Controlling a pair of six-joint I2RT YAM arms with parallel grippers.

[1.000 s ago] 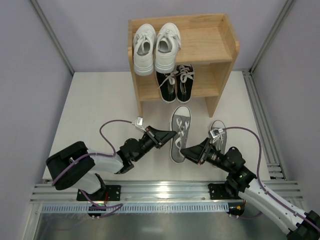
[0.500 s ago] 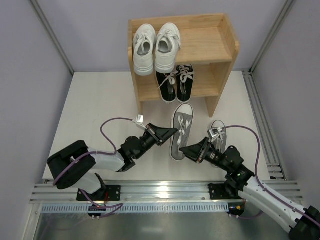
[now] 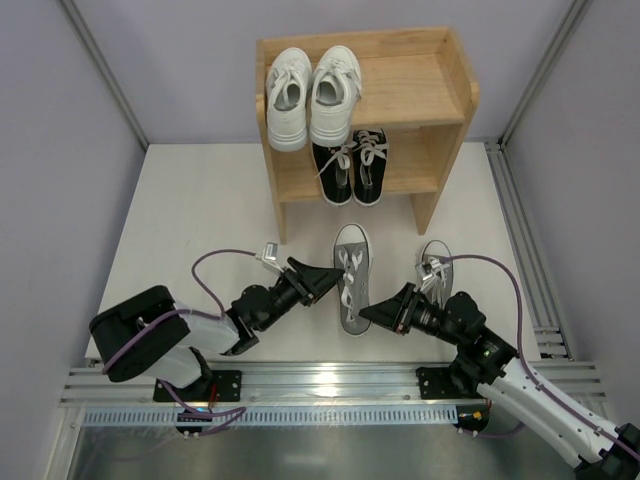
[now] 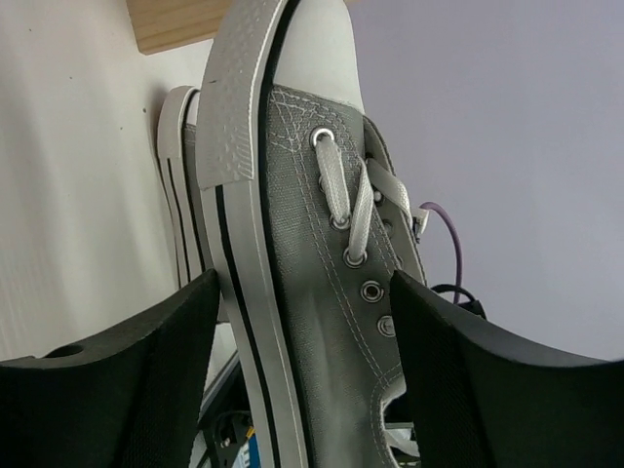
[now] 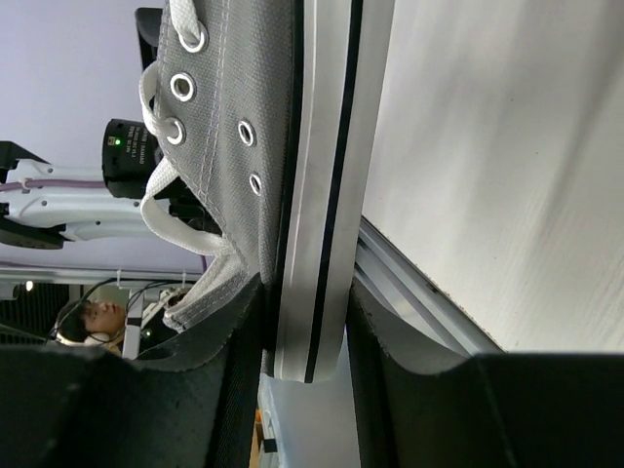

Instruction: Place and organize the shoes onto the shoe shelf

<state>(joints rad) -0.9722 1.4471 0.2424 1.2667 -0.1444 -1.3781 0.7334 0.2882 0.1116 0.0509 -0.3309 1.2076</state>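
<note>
One grey shoe [image 3: 351, 275] is held in the air above mid-table, toe toward the shoe shelf [image 3: 420, 90]. My right gripper [image 3: 368, 315] is shut on its heel; in the right wrist view the fingers [image 5: 224, 351] pinch the sole and side wall of the grey shoe [image 5: 244, 97]. My left gripper [image 3: 325, 278] is open, its jaws standing either side of the grey shoe [image 4: 322, 244] at the laces, with small gaps. The other grey shoe [image 3: 437, 262] sits to the right. White shoes [image 3: 308, 95] occupy the top tier's left, and black shoes [image 3: 352, 165] the lower tier.
The shelf's right leg [image 3: 428, 205] stands just beyond the grey shoes. Aluminium rails run along the table's right side [image 3: 530, 270] and near edge [image 3: 330, 380]. Purple cables loop above both wrists.
The left gripper has opened and now straddles the grey shoe. The right gripper has closed on its heel. The shoe has shifted left and turned straighter toward the shelf.
</note>
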